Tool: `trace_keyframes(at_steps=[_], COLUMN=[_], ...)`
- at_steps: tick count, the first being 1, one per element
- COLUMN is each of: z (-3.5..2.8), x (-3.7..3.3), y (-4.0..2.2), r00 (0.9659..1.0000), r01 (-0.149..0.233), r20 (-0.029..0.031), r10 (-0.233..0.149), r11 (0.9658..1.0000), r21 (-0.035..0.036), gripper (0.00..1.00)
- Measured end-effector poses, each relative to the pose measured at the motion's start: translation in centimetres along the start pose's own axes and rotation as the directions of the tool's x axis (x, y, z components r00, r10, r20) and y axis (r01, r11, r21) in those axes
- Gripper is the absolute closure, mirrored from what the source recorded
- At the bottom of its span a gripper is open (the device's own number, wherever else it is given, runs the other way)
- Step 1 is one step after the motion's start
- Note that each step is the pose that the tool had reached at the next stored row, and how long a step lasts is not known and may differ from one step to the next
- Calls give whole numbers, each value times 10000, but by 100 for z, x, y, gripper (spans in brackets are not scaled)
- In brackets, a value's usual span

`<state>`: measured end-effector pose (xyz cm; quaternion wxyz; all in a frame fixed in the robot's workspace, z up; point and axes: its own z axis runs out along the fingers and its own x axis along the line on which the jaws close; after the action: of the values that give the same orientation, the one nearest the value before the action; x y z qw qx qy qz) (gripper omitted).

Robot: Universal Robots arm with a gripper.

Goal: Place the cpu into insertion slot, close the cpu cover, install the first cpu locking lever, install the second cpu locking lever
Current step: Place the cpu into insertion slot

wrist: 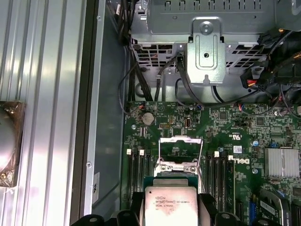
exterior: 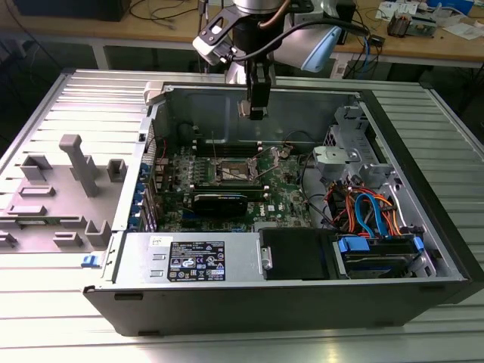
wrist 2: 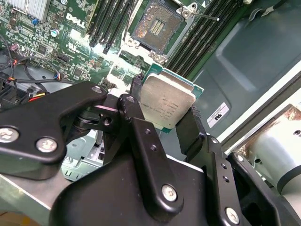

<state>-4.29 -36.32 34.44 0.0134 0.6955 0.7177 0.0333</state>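
My gripper (exterior: 257, 112) hangs over the open computer case, near its back wall, shut on the cpu (wrist 2: 167, 104). In both wrist views the chip's silver-grey top faces the camera, pinched at two opposite edges by black fingers (wrist 2: 135, 92). The insertion slot (wrist 2: 157, 26) lies open on the green motherboard below, apart from the chip, its dark centre bare inside a silvery rim. In the exterior view the slot (exterior: 236, 172) sits lower than the gripper. The cpu cover (wrist: 181, 139) stands raised, just beyond the cpu (wrist: 170, 205). A thin locking lever (wrist 2: 207, 17) juts out beside the slot.
Long black memory slots (wrist 2: 110, 23) flank the socket. A black graphics card (exterior: 227, 203) lies on the near side of it, a power supply (exterior: 197, 257) nearer still. Drive cage and orange-blue cables (exterior: 370, 215) fill the exterior view's right. A grey fixture tray (exterior: 60, 189) sits outside the case.
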Motion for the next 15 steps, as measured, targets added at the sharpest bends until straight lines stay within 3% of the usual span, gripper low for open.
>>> trace_keyframes(at_steps=[15], z=[57], x=[-2], y=[-4], r00=[10000], r01=[0], r20=[0], r10=[0], r11=[10000], r21=[1], gripper=[46])
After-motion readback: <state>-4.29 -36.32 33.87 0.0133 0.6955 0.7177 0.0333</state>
